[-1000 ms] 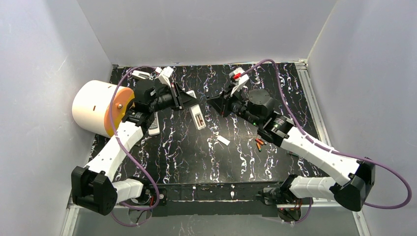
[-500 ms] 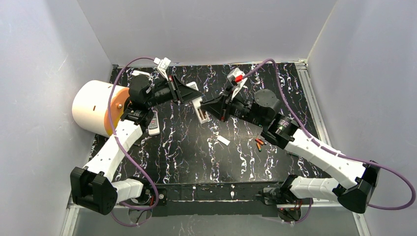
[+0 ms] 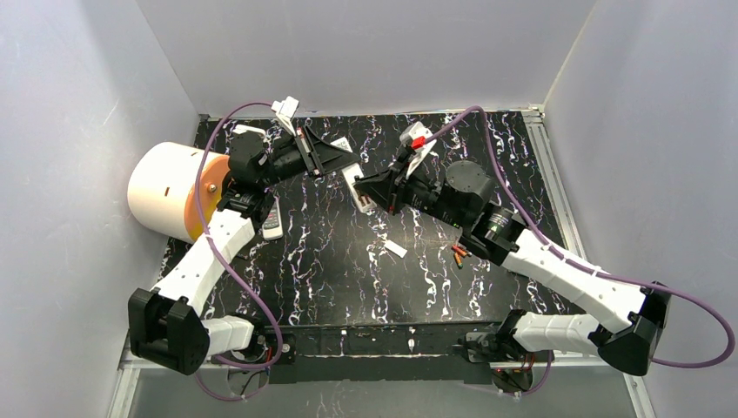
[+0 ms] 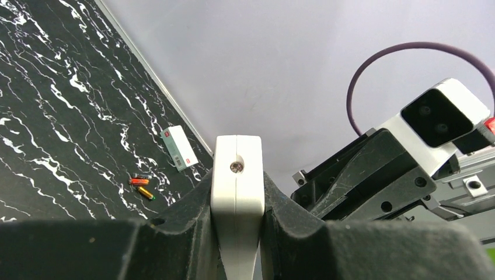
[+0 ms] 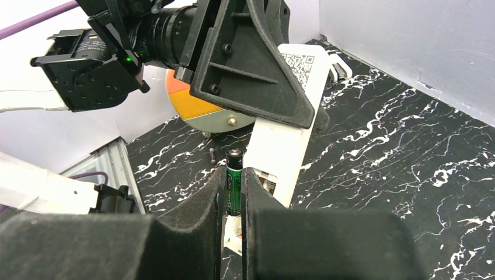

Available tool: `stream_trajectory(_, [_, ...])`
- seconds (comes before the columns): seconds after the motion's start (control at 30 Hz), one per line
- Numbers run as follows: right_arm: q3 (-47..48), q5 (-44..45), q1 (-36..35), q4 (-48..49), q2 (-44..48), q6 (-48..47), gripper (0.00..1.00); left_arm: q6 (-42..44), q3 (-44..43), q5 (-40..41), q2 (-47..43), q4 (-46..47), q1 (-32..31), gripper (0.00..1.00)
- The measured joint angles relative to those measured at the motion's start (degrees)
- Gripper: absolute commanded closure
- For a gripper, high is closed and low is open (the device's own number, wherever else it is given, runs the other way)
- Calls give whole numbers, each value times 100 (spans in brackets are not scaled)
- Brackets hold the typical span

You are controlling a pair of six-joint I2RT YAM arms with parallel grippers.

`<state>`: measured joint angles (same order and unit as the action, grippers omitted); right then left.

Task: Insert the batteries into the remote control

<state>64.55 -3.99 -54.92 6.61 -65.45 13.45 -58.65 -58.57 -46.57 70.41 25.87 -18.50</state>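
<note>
**Right hand holds a battery beside the lifted remote**

Since a second ago we see the left hand shifted toward the far edge. The right hand [image 5: 233,182], pinching a green-black battery [image 5: 234,160] upright, now sits just beside the remote control [image 4: 236,154], which the left hand [image 4: 236,201] clamps. Loose batteries [image 3: 459,254] lie on the surface [image 3: 305,270], right of the remote on its near side. The far edge is close behind the remote, with open room on its near side.

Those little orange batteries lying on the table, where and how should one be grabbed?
Pinch one of the orange batteries across its slim middle, coming straight down from above. They lie flat on the table, bunched close together, so an outer one is probably easiest.
</note>
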Motion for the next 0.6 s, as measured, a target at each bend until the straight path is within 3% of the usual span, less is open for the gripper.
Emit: stream_trajectory(0.6, [-66,275,-72,-13,-131,-219,88,-601,66,68,55,280,0,100])
